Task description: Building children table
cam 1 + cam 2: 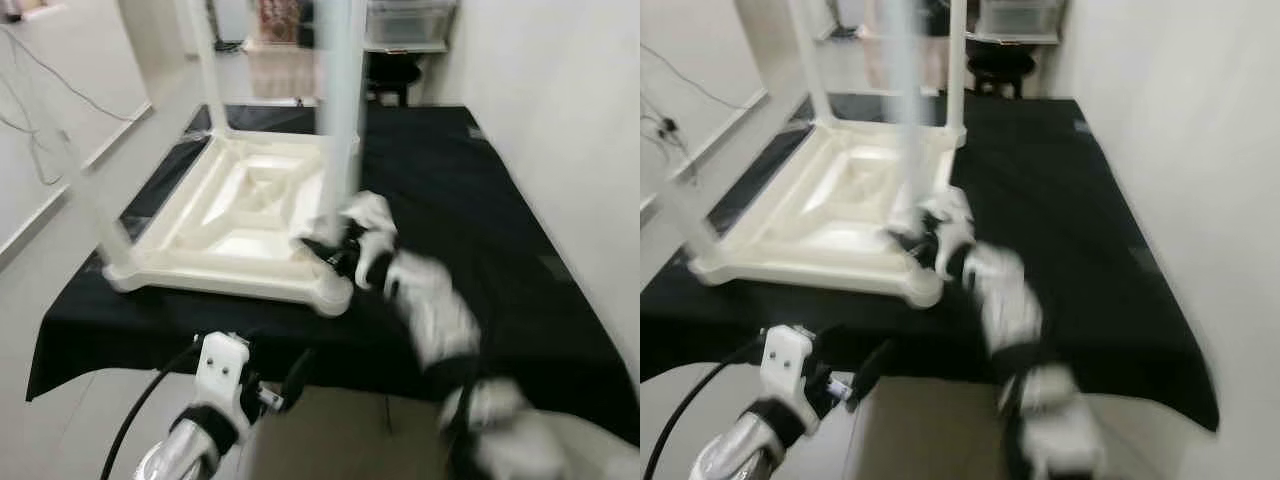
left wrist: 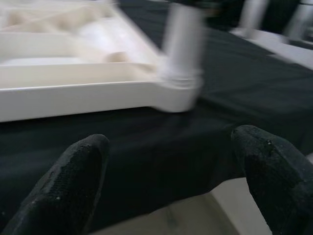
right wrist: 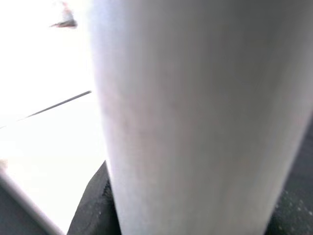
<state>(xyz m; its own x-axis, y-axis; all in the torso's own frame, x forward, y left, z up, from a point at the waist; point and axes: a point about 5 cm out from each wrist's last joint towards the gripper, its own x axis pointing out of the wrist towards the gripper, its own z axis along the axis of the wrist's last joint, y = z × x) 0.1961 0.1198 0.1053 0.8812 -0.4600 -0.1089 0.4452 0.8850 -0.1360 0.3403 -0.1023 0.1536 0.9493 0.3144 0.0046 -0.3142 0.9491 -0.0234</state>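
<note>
We are looking down at a white children's table top [image 1: 240, 215] lying upside down on a black cloth [image 1: 470, 200] in the middle of the frame, with white legs standing up from its corners. The near-right leg [image 1: 340, 110] is rising from the corner at the centre of the head view, and in the right wrist view this leg [image 3: 195, 117] is sitting very close to the camera. Our right gripper [image 1: 335, 250] is reaching in from the lower right and sitting at the base of that leg, right at the table top's near-right corner; the picture is blurred there, so we cannot tell whether its fingers are closed on the leg or just beside it. Our left gripper [image 1: 270, 385] is hovering at the bottom left of the frame, near the cloth's front edge, apart from the table top. Its two black fingers [image 2: 73, 181] are standing wide apart with nothing between them.
</note>
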